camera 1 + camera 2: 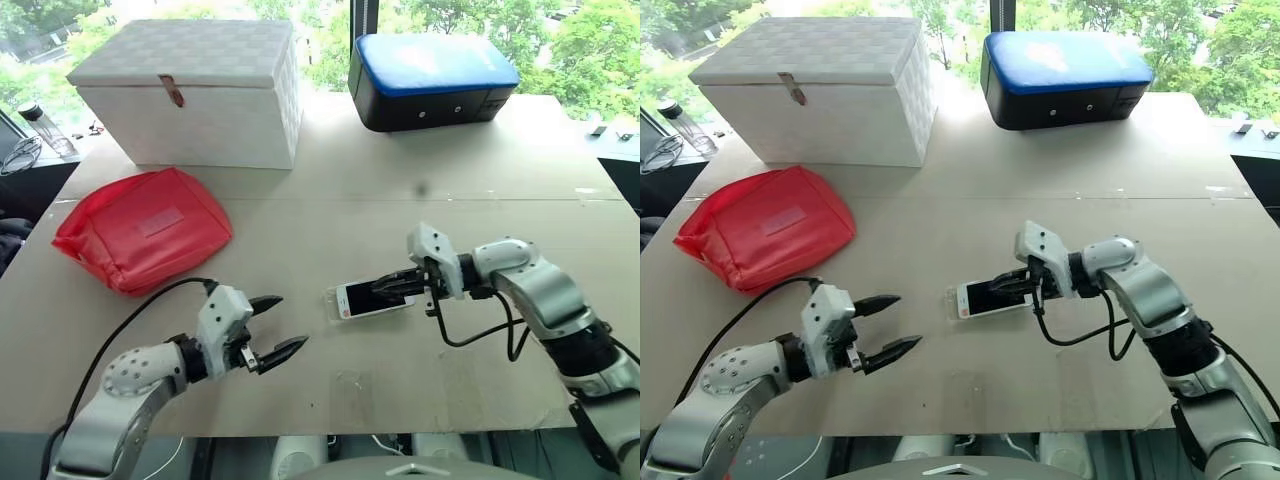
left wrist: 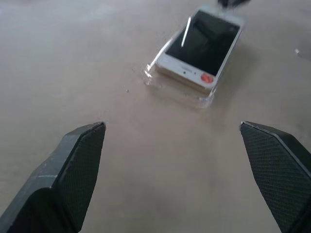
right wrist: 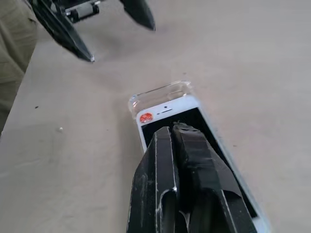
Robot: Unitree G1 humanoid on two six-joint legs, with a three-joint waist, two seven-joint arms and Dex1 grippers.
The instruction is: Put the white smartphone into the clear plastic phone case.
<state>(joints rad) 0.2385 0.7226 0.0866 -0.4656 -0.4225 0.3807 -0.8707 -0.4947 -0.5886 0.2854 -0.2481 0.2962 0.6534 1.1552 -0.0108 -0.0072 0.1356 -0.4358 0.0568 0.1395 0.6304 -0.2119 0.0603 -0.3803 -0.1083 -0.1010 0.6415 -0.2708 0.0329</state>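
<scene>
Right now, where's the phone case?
On the table, under the white phone, between the two hands; its clear rim pokes out at the phone's end facing the left hand.

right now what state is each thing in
white smartphone: screen up, lying in the case, not fully seated
clear plastic phone case: flat on the table, under the phone
left gripper: fingers open, holding nothing
right gripper: fingers shut, hovering above the screen
white box: lid closed
red pouch: closed

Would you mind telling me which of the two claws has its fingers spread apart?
The left claw: its two black fingers stand wide apart above the table. The right claw has its fingers pressed together over the white smartphone.
</scene>
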